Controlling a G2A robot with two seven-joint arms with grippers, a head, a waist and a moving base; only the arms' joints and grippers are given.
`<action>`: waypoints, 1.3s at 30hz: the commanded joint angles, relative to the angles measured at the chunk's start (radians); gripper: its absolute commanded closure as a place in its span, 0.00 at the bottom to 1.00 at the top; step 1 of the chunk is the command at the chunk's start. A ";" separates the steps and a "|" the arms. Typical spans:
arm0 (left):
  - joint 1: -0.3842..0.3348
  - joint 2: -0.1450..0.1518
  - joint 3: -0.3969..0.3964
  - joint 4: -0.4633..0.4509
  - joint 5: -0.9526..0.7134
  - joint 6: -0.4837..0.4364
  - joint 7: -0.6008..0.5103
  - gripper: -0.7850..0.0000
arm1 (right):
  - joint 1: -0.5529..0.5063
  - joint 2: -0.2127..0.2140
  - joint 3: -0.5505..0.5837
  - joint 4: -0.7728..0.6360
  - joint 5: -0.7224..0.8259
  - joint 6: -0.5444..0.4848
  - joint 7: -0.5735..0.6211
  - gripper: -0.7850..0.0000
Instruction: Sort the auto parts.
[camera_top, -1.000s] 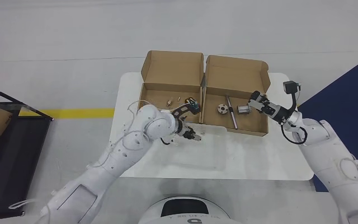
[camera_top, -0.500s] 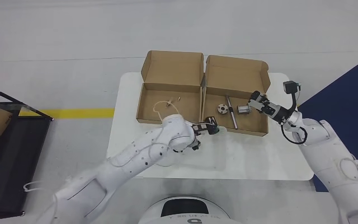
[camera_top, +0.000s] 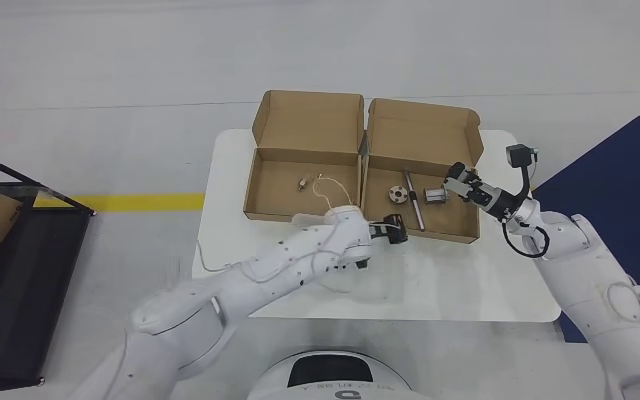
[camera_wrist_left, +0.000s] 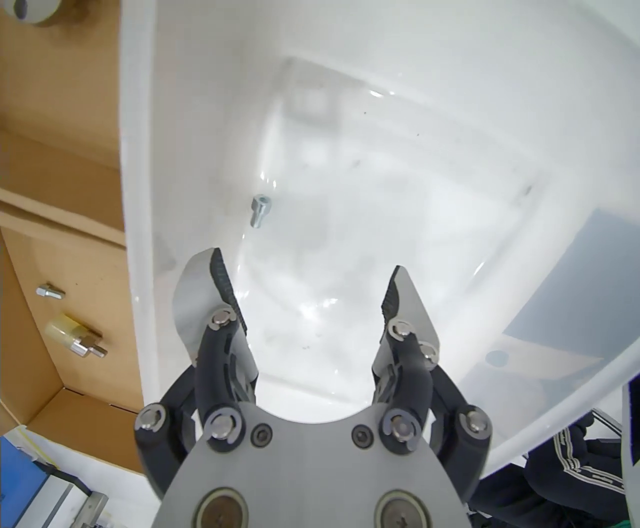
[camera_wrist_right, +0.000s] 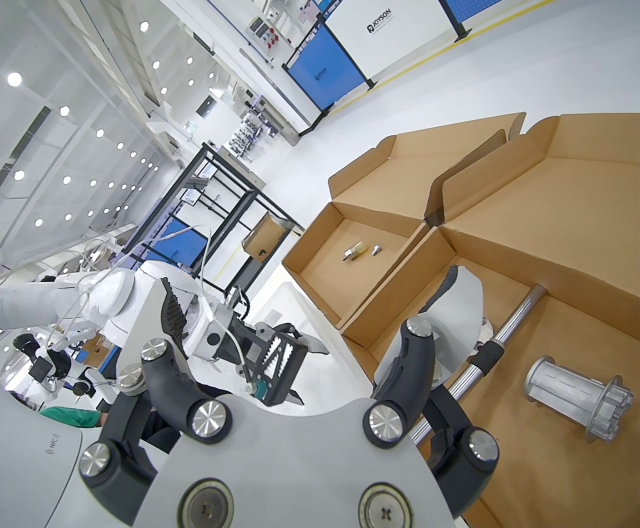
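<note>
On counter (camera_wrist_left: 400, 150), just near of boxes (camera_top: 300, 216) | bolt (camera_wrist_left: 261, 210) just ahead of left end effector (camera_wrist_left: 306, 264), axis along reach | spread wide, empty | right end effector (camera_top: 458, 177) farther, open too

An industrial hall, a factory floor or robotics test bay: a high ceiling with rows of round lights (camera_wrist_right: 65, 110); a pale polished floor (camera_top: 120, 80) marked with a yellow line (camera_top: 150, 202); blue partition panels (camera_wrist_right: 327, 70); a black metal rack (camera_wrist_right: 235, 172); a white bench (camera_top: 450, 290) carrying cardboard boxes (camera_top: 305, 120) of machined metal parts (camera_wrist_right: 575, 395).
</note>
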 joint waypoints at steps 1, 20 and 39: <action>-0.008 -0.021 0.012 0.038 0.001 -0.006 0.010 0.20 | 0.000 0.000 0.000 0.000 0.000 0.000 0.000 0.00; -0.063 -0.160 0.042 0.312 -0.011 -0.107 0.096 0.22 | 0.000 0.000 0.000 0.000 0.000 0.000 0.000 0.00; -0.084 -0.248 0.047 0.485 0.018 -0.131 0.125 0.35 | 0.000 0.000 0.000 0.000 0.000 0.000 0.000 0.00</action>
